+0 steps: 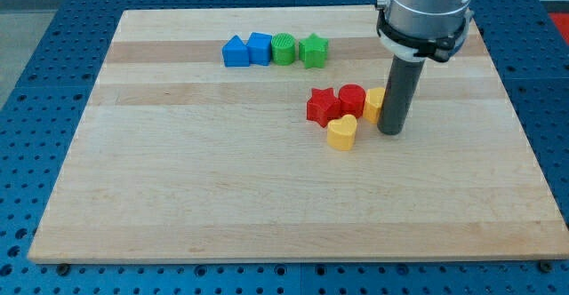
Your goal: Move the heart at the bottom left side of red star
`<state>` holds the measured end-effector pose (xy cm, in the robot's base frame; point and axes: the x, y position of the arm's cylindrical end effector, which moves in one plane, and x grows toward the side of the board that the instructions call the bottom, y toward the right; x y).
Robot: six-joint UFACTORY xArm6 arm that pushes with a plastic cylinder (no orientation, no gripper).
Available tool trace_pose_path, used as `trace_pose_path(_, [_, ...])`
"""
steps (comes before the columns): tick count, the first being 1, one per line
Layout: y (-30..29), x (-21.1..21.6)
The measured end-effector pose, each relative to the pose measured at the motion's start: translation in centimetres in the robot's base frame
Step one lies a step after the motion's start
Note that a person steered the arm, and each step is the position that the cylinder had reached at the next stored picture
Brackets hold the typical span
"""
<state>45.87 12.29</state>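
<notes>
- The yellow heart (341, 132) sits a bit right of the frame's center, just below and right of the red star (321, 106), pretty much touching it.
- A red cylinder (352, 99) is right beside the star, with another yellow block (374, 103) next to that, partly hidden by the rod.
- My tip (390, 131) rests on the wooden board (178, 179) just right of the heart, a small gap between them.
- No jaws here, only a plain rod.
- In the upper middle there's a row: blue triangular block (235, 52), blue cube (260, 47), green cylinder (284, 49), green star (313, 51).
</notes>
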Motion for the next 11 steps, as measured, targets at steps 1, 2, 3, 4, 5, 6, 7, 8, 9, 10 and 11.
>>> trace_pose_path(1, [-0.3, 2.2])
trace_pose_path(2, [-1.8, 3.0])
trace_pose_path(3, [-2.4, 2.2])
trace_pose_path(4, [-2.7, 1.0])
trace_pose_path(5, [-4.6, 1.0])
trace_pose_path(6, [-6.7, 1.3])
trace_pose_path(7, [-7.0, 1.8])
trace_pose_path(8, [-8.2, 1.8])
trace_pose_path(9, [-9.3, 2.1])
trace_pose_path(10, [-9.3, 3.7])
trace_pose_path(11, [-10.1, 3.8])
